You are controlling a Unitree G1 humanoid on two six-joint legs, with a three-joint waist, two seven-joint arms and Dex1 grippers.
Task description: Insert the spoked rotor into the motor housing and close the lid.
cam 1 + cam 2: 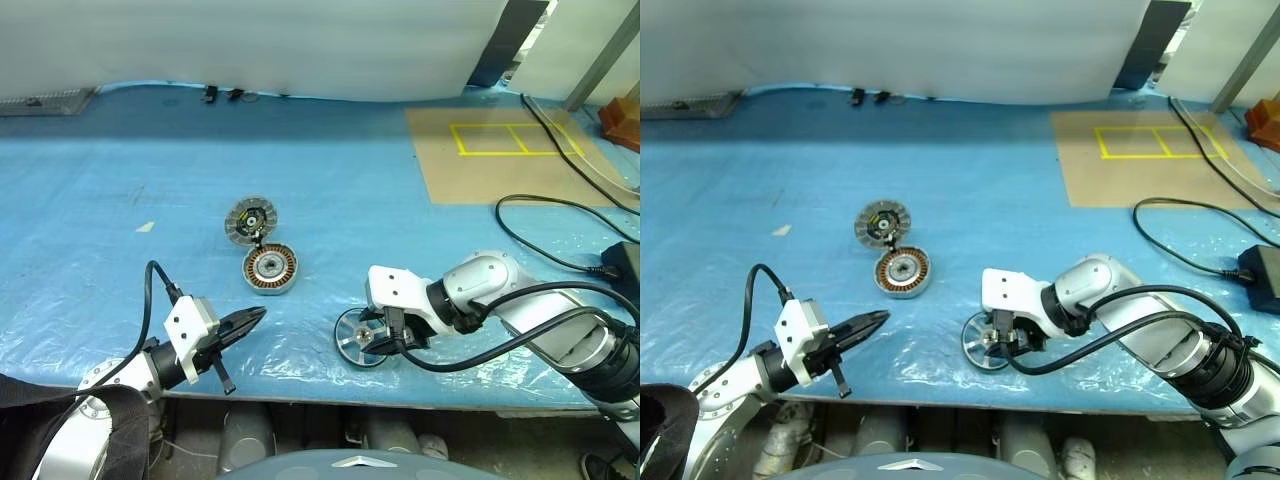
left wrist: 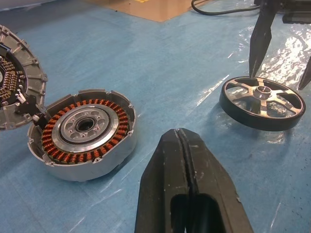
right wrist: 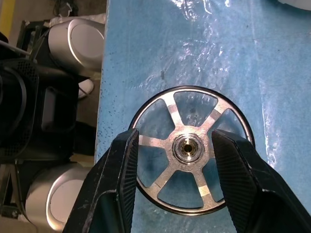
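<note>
Right wrist view: right hand (image 3: 171, 187) spread astride the spoked rotor (image 3: 191, 149); left hand (image 2: 182, 160) pressed together.

So the whole work surface is a table (image 1: 330, 190) covered in a crinkly blue plastic sheet (image 1: 90, 260). Lying flat near the front edge, right under the right gripper (image 1: 392, 340) and inside the reach of its spread fingers, is the spoked rotor (image 1: 358, 340). Up ahead of the left gripper (image 1: 250, 320) tip sits the motor housing (image 1: 270, 268), copper windings facing up, with the lid (image 1: 250, 219) lying open just behind it, touching at what looks like a hinge. Way off beyond the right gripper there's a brown cardboard sheet (image 1: 480, 175) with yellow tape rectangles, plus a black cable (image 1: 540, 245) looping across the blue.
</note>
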